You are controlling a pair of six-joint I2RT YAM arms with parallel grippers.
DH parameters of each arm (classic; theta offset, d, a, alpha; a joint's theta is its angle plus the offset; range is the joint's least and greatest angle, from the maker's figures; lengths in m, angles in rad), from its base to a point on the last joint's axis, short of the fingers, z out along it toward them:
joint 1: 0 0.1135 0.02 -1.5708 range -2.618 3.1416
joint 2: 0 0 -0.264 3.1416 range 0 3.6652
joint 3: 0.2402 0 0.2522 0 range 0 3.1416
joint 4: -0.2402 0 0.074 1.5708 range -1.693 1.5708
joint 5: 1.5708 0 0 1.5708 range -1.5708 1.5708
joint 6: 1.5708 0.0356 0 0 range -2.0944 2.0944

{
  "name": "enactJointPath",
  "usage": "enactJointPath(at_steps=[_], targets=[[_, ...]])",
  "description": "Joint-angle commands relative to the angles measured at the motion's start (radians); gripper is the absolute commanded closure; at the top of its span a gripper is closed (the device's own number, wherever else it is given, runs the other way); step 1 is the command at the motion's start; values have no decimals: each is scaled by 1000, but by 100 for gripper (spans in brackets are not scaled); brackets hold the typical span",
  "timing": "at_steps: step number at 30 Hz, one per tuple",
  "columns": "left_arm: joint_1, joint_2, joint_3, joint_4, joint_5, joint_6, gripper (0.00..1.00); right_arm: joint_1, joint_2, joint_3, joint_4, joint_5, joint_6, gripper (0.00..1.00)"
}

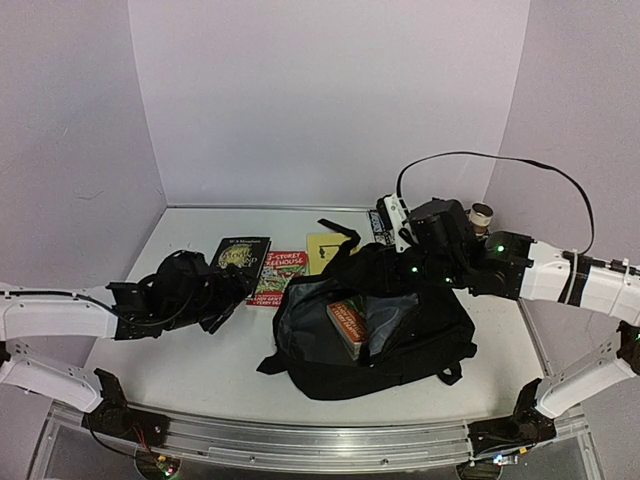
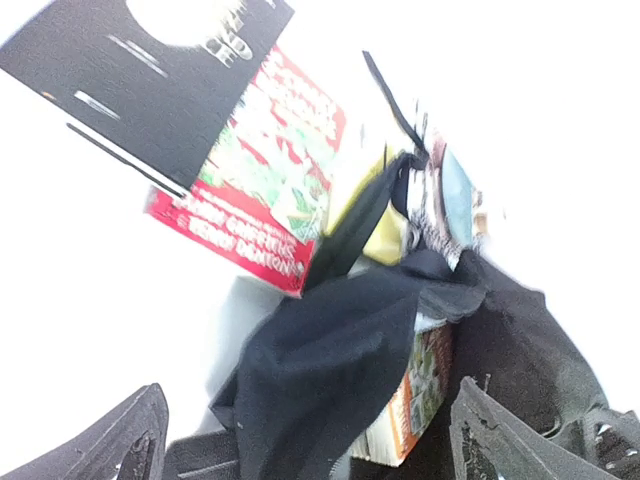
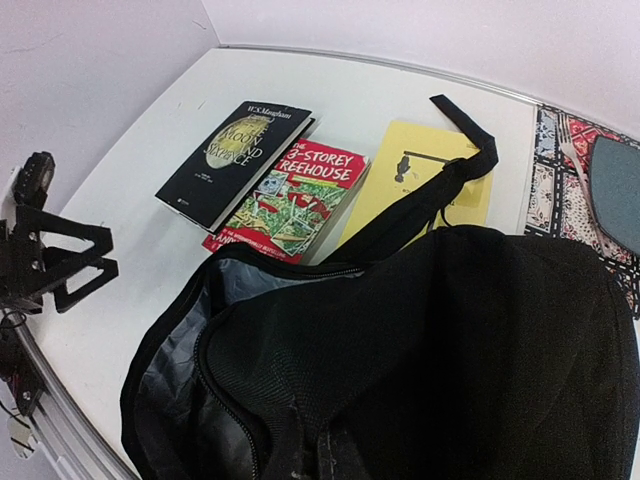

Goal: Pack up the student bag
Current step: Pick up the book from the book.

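The student bag (image 1: pixel 400 345) lies unzipped mid-table, a large black backpack with grey lining; it fills the right wrist view (image 3: pixel 450 340). An orange-covered book (image 1: pixel 348 326) rests inside its mouth, also seen past the bag's flap (image 2: pixel 330 370) in the left wrist view (image 2: pixel 425 390). My left gripper (image 1: pixel 228 303) hangs open just left of the bag's mouth, its fingers (image 2: pixel 120 445) spread wide with nothing between them. My right gripper (image 3: pixel 320 455) is shut on the bag's top fabric near the zipper, lifting that edge (image 1: pixel 408 268).
A black book (image 1: pixel 240 255), a red book (image 1: pixel 278 275) and a yellow book (image 1: pixel 325 250) lie side by side behind the bag's mouth. The bag's strap (image 3: pixel 455 165) crosses the yellow book (image 3: pixel 420 175). A patterned mat (image 3: pixel 560 170) lies at the back right.
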Motion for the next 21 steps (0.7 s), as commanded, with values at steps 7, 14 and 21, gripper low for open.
enactJointPath(at_steps=[7,14,21], targets=[[241,74,-158,378,221,-43,1,3,-48,17,60,18,-6,100],[332,234,-245,672,323,-148,3,3,-63,13,49,25,-9,100],[341,395,-221,828,330,-214,4,3,-76,11,44,25,-17,100]])
